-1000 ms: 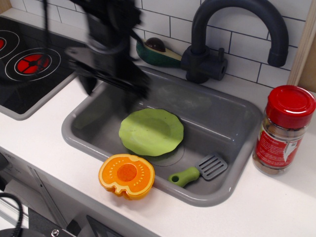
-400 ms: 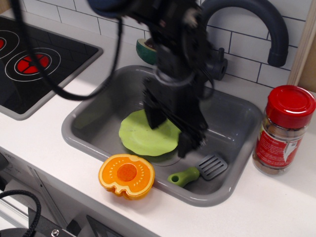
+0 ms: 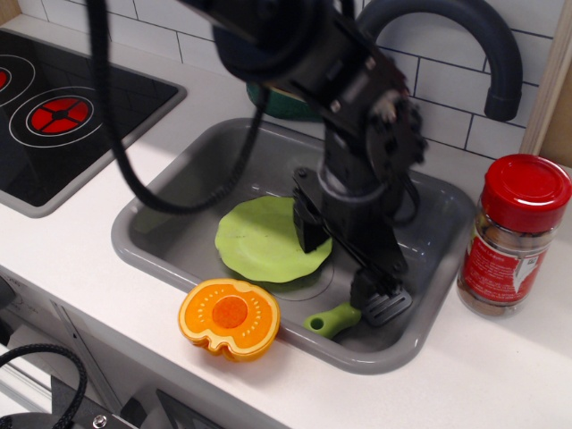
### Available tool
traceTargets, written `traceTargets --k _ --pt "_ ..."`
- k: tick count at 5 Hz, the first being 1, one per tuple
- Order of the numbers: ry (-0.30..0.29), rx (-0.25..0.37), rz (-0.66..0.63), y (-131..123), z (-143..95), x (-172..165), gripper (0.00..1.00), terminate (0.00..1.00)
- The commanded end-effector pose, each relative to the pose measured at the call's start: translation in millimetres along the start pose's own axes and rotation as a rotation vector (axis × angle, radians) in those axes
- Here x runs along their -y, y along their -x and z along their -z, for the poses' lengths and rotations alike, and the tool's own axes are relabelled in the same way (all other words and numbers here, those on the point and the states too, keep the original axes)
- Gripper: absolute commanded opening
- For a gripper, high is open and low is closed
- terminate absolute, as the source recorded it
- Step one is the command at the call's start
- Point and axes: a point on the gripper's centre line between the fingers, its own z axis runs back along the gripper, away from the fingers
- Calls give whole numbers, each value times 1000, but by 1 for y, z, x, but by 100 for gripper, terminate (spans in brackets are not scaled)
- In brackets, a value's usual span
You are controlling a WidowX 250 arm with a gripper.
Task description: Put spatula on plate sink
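The spatula (image 3: pixel 334 319) lies in the front right corner of the grey sink (image 3: pixel 161 234), green handle toward the front, grey slotted head (image 3: pixel 391 307) partly hidden behind a finger. The light green plate (image 3: pixel 261 239) lies flat on the sink floor, left of the spatula. My black gripper (image 3: pixel 343 259) hangs low over the sink between the plate and the spatula. It is open and empty. One fingertip (image 3: pixel 309 231) is over the plate's right edge, the other (image 3: pixel 370 288) is just above the spatula head.
An orange pumpkin-slice toy (image 3: pixel 229 317) sits on the sink's front rim. A red-lidded spice jar (image 3: pixel 514 237) stands on the counter at the right. A dark faucet (image 3: pixel 447 36) arches behind. A stove top (image 3: pixel 54 116) is at the left.
My arm swung from the back left of the sink to the right and down. The open gripper now hangs just above the spatula head. The spatula and the plate have not moved.
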Motion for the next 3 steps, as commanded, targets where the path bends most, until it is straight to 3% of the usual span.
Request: traceTargets --k 1,3 --pt "-5 -6 22 9 13 7 100 0" --pt "3 -48 80 22 28 14 100 0"
